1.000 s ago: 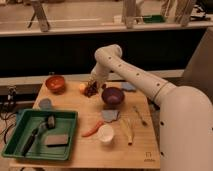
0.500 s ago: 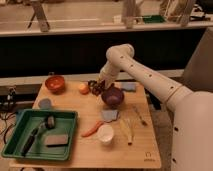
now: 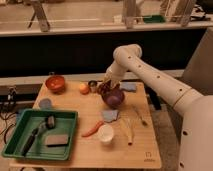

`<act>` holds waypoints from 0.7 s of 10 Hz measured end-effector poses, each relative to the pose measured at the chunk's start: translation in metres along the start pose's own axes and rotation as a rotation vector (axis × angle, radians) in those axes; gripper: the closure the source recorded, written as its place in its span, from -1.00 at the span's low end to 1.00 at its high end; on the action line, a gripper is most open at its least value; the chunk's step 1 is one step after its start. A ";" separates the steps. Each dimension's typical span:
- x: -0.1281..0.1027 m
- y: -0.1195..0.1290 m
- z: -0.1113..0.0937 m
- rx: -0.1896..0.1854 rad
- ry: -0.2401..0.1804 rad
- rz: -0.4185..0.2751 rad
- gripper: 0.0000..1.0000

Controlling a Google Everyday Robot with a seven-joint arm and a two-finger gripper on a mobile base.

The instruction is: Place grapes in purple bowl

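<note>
The purple bowl (image 3: 114, 97) stands on the wooden table (image 3: 145, 145), right of its middle at the back. My gripper (image 3: 105, 88) hangs at the bowl's left rim, reaching down from the white arm (image 3: 150, 75) that comes in from the right. It is shut on the grapes (image 3: 102, 91), a dark reddish bunch that shows just under the fingers, over the bowl's left edge. The arm's wrist hides part of the bunch.
An orange fruit (image 3: 83, 88) and a small dark can (image 3: 93, 85) sit just left of the gripper. An orange-red bowl (image 3: 55, 83) is at the back left. A green tray (image 3: 15, 142) fills the front left. A carrot (image 3: 92, 131), white cup (image 3: 105, 134) and blue cloth (image 3: 110, 115) lie in front of the purple bowl.
The arm has swung right, carrying the grapes from beside the orange fruit to the purple bowl's left rim. Nothing else on the table moved.
</note>
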 end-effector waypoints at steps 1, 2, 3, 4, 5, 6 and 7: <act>0.001 0.000 -0.001 0.004 0.001 0.007 0.85; 0.002 -0.001 -0.002 0.009 0.000 0.014 0.85; 0.004 0.002 -0.004 0.011 0.001 0.021 0.85; 0.007 0.007 -0.005 0.013 0.002 0.031 0.85; 0.011 0.011 -0.006 0.013 0.006 0.041 0.85; 0.012 0.014 -0.007 0.014 0.008 0.050 0.85; 0.014 0.015 -0.008 0.017 0.008 0.057 0.85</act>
